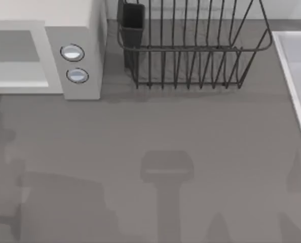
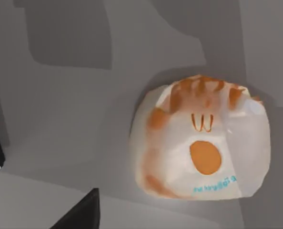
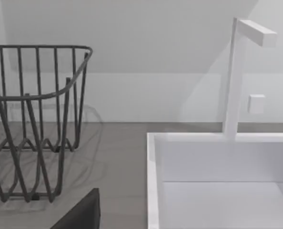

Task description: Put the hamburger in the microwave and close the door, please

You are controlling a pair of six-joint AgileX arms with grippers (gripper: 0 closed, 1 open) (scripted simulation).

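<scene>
A: Below the left gripper, whose finger state I cannot tell, the hamburger point(image 2: 201, 143) is lying wrapped on grey counter point(image 1: 155, 126).

B: Its rounded wrapper is looking slippery; a grip off centre may be rolling it away.

A: Microwave point(image 1: 79, 30) is standing far left, dish rack point(image 1: 191, 50) beside, sink point(image 3: 217, 186) at the right.

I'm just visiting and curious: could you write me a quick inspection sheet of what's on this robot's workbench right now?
Surface: grey table, shadows on it.
Job's things: white microwave at the top view's back left, two dials; hamburger, wrapped, lying on a grey surface under the left wrist camera.
Clutter: dark wire rack at the back; white sink with a faucet on the right.
Grippers: dark finger tip in the left wrist view, another in the right.
Cables: nothing seen.
Surroundings: pale wall.
</scene>
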